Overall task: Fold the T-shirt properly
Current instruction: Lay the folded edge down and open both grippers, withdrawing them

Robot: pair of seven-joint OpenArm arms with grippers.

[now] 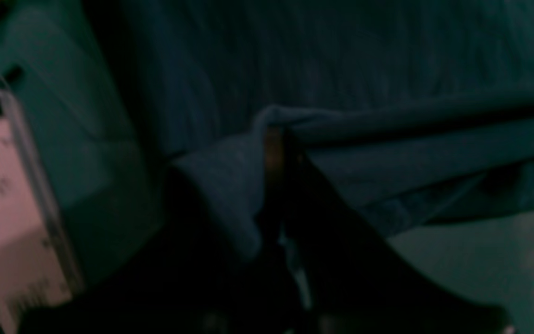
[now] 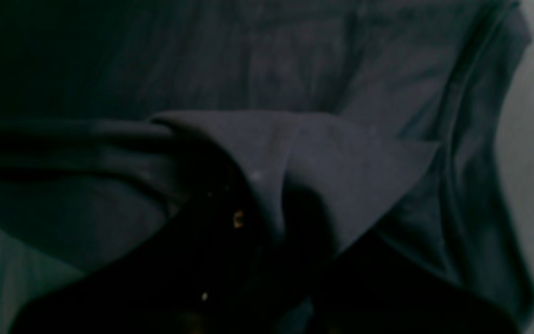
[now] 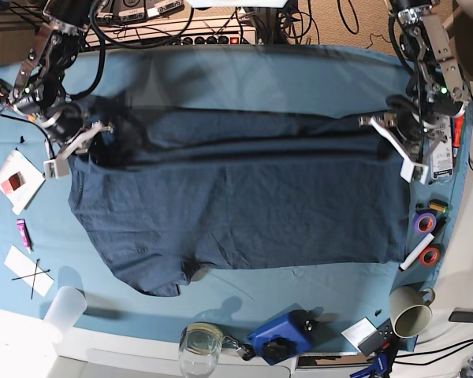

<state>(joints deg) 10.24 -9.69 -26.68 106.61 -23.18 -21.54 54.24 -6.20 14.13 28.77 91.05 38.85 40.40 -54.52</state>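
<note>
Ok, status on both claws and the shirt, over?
Left claw shut on T-shirt edge. Right claw shut on opposite edge. Far edge lifted, mid-fold. Nothing in the way.

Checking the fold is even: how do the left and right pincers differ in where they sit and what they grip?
The left pincer pinches the T-shirt at its straight edge, by the tape rolls; the right pincer pinches the opposite, sleeve-side end. A label card lies beside the left pincer; fabric and bare table surround the right pincer. Both are shut on a raised fold of shirt along the same far edge.
</note>
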